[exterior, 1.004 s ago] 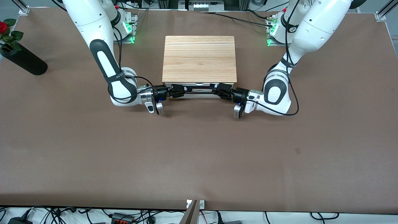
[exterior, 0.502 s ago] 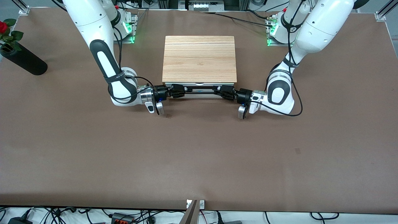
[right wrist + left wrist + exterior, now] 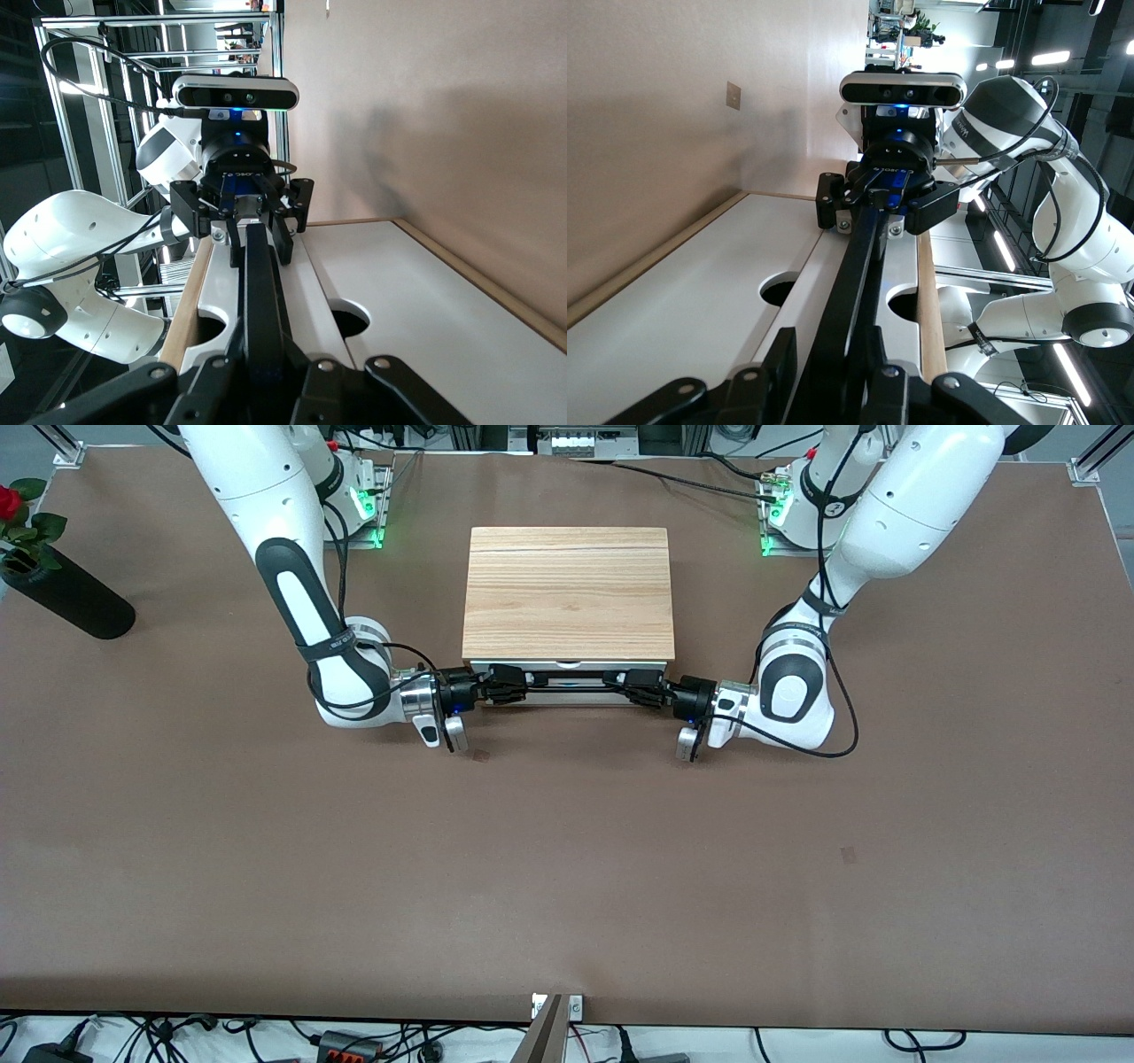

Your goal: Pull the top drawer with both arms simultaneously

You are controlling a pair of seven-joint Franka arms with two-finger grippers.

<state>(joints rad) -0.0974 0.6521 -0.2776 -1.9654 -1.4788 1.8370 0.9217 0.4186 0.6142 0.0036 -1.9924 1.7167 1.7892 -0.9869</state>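
Note:
The top drawer (image 3: 532,667) shows as a white front under the light wood cabinet top (image 3: 567,593), pushed in. Its long black bar handle (image 3: 567,683) runs across the front. My right gripper (image 3: 507,685) is shut on the handle's end toward the right arm. My left gripper (image 3: 631,684) is closing on the end toward the left arm. In the left wrist view my left gripper (image 3: 833,376) is closing on the handle (image 3: 859,274), with the right gripper (image 3: 886,190) at the other end. In the right wrist view my right gripper (image 3: 266,381) clamps the handle (image 3: 261,292), facing the left gripper (image 3: 239,199).
The cabinet's other white drawer front (image 3: 567,699) sits below the top one. A black vase (image 3: 66,598) with a red rose lies at the right arm's end of the table. Bare brown table (image 3: 567,868) stretches in front of the cabinet.
The left arm's wrist has swung out toward its end of the table and levelled along the handle. The right arm and the drawer have not visibly moved.

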